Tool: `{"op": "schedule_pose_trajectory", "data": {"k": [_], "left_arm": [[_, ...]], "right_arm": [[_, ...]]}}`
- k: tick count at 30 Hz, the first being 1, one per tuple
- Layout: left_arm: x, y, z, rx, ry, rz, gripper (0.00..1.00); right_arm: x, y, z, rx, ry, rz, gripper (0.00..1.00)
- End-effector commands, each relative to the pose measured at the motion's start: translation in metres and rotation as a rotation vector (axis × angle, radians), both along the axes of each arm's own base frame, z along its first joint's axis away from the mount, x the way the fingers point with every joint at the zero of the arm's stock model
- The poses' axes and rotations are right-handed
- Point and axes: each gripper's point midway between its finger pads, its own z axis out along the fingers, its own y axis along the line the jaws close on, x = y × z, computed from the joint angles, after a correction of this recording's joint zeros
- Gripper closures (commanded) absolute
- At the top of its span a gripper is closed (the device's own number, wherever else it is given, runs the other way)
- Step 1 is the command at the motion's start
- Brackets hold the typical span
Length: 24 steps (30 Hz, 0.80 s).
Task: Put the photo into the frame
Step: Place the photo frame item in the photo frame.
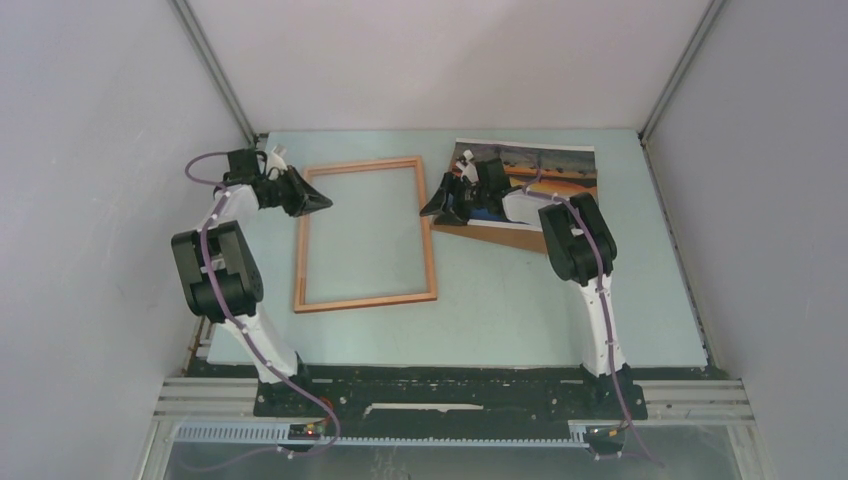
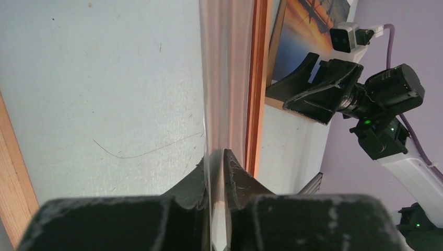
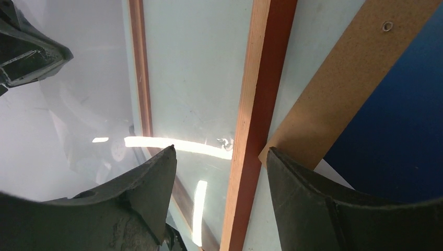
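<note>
The reddish-brown wooden frame (image 1: 365, 235) lies flat mid-table. The sunset photo (image 1: 555, 165) lies at the back right on a brown backing board (image 1: 500, 236). My left gripper (image 1: 322, 201) is at the frame's far left corner. In the left wrist view it (image 2: 217, 154) is shut on the edge of a thin clear pane (image 2: 225, 78), seen edge-on beside the frame rail (image 2: 256, 78). My right gripper (image 1: 432, 208) is open. In the right wrist view it (image 3: 220, 151) hangs over the frame's right rail (image 3: 261, 78), next to the board (image 3: 339, 68) and the photo's blue part (image 3: 397, 120).
The clear pane (image 3: 78, 130) shows as glare and reflections over the frame's opening. White enclosure walls (image 1: 90, 150) stand close on the left, the right and at the back. The left arm's elbow (image 1: 215, 270) stands left of the frame.
</note>
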Motion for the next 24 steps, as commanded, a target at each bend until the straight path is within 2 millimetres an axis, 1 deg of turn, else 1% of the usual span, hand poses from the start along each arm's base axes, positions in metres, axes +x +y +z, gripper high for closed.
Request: {"op": "schedule_pose_trajectory", "data": {"k": [1, 5, 6, 9, 13, 18, 24], "left_arm": [[0.005, -0.007, 0.015, -0.014, -0.027, -0.025, 0.87], [0.001, -0.007, 0.011, -0.013, -0.013, -0.018, 0.83], [0.000, -0.007, 0.011, -0.012, -0.014, -0.021, 0.84], [0.001, -0.008, 0.012, -0.007, -0.032, -0.030, 0.90], [0.001, -0.010, 0.024, -0.007, -0.101, -0.048, 0.95], [-0.003, -0.013, 0.048, 0.003, -0.198, -0.061, 0.99], [-0.012, -0.018, 0.063, 0.000, -0.246, -0.067, 1.00]], "right_arm": [[0.007, 0.004, 0.013, 0.005, -0.042, 0.003, 0.28], [0.007, 0.004, 0.010, 0.008, -0.035, 0.002, 0.28], [0.007, 0.004, 0.009, 0.008, -0.032, 0.003, 0.28], [0.008, 0.004, 0.007, 0.002, -0.030, 0.000, 0.28], [0.009, 0.004, 0.009, -0.001, -0.037, -0.006, 0.28], [0.009, 0.005, 0.014, 0.016, -0.048, -0.001, 0.29], [0.011, 0.003, 0.017, 0.022, -0.055, -0.002, 0.29]]}}
